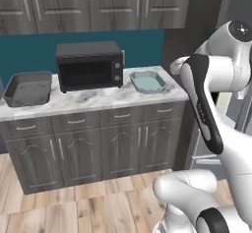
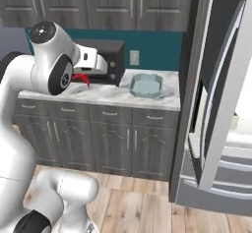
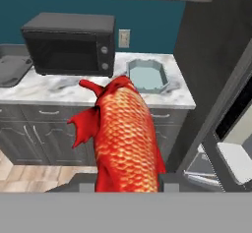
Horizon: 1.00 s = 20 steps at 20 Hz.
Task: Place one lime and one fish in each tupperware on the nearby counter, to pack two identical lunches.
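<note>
Fish (image 3: pixel 125 136) (red-orange, tail up) sits clamped in the end effector (image 3: pixel 127 180), fingertips hidden behind its body, held short of the tabletop (image 3: pixel 74 90) and teal tupperware (image 3: pixel 146 75); microwave (image 3: pixel 69 45) alongside.

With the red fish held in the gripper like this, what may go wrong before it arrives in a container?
1. The red fish sticks out far past the gripper, held near one end, so it may slip or swing during the carry.
2. The teal tupperware sits close to the counter end beside the dark panel; a release slightly off may drop the fish on the floor.
3. The microwave stands between the teal one and the grey tupperware, so a low swing may hit it.
</note>
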Motion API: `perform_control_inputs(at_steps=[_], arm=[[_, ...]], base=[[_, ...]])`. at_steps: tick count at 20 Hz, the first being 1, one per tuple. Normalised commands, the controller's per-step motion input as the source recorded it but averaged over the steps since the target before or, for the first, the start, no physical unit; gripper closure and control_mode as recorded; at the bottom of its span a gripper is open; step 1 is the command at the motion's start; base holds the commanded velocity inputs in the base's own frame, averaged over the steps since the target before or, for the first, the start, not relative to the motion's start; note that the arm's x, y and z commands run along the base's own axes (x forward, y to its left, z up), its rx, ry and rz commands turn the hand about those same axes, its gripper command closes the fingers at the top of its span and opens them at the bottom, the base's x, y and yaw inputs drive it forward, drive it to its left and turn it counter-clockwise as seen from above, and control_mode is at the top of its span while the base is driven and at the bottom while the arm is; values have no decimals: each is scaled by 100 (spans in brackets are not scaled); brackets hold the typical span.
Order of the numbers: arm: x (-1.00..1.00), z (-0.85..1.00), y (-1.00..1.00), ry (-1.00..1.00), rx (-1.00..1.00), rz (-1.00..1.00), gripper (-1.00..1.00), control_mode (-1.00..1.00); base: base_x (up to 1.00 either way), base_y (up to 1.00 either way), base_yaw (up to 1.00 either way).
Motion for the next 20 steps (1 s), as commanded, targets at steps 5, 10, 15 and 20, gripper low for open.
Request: perform_control_inputs(at_steps=[5, 10, 15, 20], arm=[[0, 0, 0, 0, 0, 0, 100, 100], [0, 0, 0, 0, 0, 0, 100, 100], [0, 0, 0, 0, 0, 0, 100, 100], [0, -8, -3, 0, 0, -1, 100, -100]], base=[[77, -3, -1], [83, -3, -4], [67, -10, -4], [25, -7, -3]])
